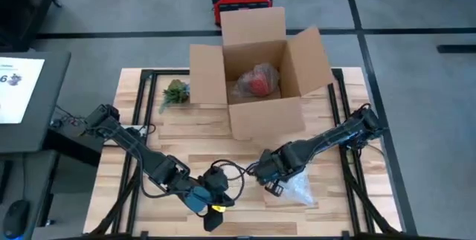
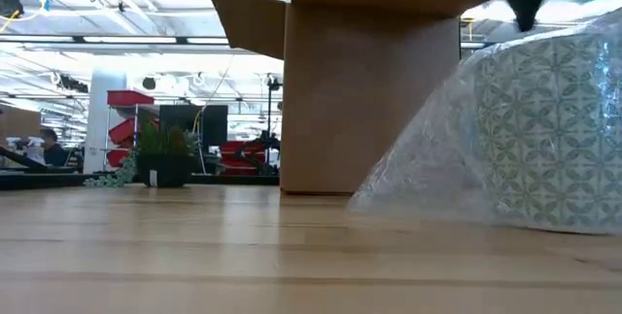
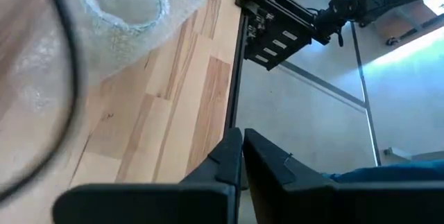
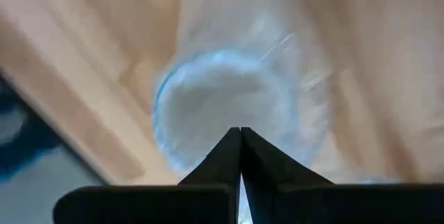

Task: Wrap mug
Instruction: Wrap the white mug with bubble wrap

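The mug (image 2: 556, 129), white with a green pattern, stands inside clear bubble wrap (image 2: 418, 173) near the table's front right; the wrap (image 1: 303, 189) trails onto the wood around it. My right gripper (image 1: 274, 186) is shut and hangs just over the mug's open mouth (image 4: 222, 106), pointing down, and shows as a dark tip (image 2: 528, 13) in the low view. My left gripper (image 1: 222, 199) is shut near the front edge, left of the mug (image 3: 125, 2), holding nothing. My right gripper has its shut fingertips (image 4: 240, 141) right at the top of the wrapped mug, coming from above. I cannot tell whether they touch the bubble wrap or the rim.
An open cardboard box (image 1: 256, 76) stands at the table's far middle, with a red thing in clear wrap (image 1: 256, 82) inside. A small potted plant (image 1: 175, 91) sits left of the box. Cables (image 1: 230, 169) loop between the two grippers. Bare wood lies at the front left.
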`<action>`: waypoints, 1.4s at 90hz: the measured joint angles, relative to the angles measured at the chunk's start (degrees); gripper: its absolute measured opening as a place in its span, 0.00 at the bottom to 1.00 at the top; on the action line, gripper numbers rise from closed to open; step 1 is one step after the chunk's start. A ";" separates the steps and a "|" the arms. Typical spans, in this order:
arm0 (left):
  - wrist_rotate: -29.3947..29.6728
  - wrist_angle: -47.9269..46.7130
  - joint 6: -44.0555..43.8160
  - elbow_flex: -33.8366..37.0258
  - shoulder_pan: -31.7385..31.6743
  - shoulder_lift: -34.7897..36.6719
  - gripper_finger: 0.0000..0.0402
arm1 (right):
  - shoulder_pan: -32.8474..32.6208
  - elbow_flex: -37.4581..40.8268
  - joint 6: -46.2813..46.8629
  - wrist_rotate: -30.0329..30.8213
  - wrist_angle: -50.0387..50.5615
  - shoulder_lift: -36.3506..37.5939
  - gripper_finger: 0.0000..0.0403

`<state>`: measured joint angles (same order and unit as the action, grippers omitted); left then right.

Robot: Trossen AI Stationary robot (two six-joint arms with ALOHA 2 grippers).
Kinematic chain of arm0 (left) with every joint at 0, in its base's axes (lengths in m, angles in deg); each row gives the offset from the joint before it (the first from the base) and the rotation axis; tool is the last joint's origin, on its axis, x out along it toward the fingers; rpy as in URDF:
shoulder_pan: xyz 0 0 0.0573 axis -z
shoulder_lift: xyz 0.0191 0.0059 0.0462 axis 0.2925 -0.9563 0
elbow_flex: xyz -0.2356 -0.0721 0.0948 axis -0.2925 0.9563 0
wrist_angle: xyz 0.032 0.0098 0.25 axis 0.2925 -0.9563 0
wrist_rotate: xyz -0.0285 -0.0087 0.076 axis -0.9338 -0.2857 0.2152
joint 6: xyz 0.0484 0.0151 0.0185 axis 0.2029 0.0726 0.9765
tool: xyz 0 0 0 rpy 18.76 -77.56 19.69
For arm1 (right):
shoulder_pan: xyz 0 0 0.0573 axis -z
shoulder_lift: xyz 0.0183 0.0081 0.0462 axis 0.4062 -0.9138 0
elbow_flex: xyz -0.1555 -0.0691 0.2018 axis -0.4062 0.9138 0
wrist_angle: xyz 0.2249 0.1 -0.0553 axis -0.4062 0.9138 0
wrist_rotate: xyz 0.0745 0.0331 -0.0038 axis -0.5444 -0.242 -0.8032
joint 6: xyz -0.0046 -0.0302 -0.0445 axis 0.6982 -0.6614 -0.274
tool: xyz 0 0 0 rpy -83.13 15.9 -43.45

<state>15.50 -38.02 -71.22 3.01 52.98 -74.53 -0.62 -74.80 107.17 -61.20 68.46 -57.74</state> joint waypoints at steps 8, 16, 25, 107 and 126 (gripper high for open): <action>0.00 0.00 -0.01 0.00 0.00 0.00 0.00 | -0.12 1.35 1.04 1.36 -2.66 -0.50 0.00; 0.00 0.01 0.12 0.00 -0.01 0.00 0.00 | -0.12 4.27 1.04 1.38 -6.97 -1.93 0.00; 0.00 0.04 0.43 0.00 -0.02 0.00 0.00 | -0.01 7.03 1.04 1.38 -9.27 -4.98 0.00; 1.39 0.34 -0.05 0.01 -1.05 0.00 0.00 | -9.02 -1.20 20.30 13.87 5.85 12.73 0.00; 0.62 1.90 0.94 0.02 -3.64 0.00 0.00 | -16.32 0.95 33.23 19.11 11.12 18.46 0.03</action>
<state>16.12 -36.12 -70.28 3.03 49.33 -74.53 -16.95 -73.85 140.40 -42.09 79.58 -39.28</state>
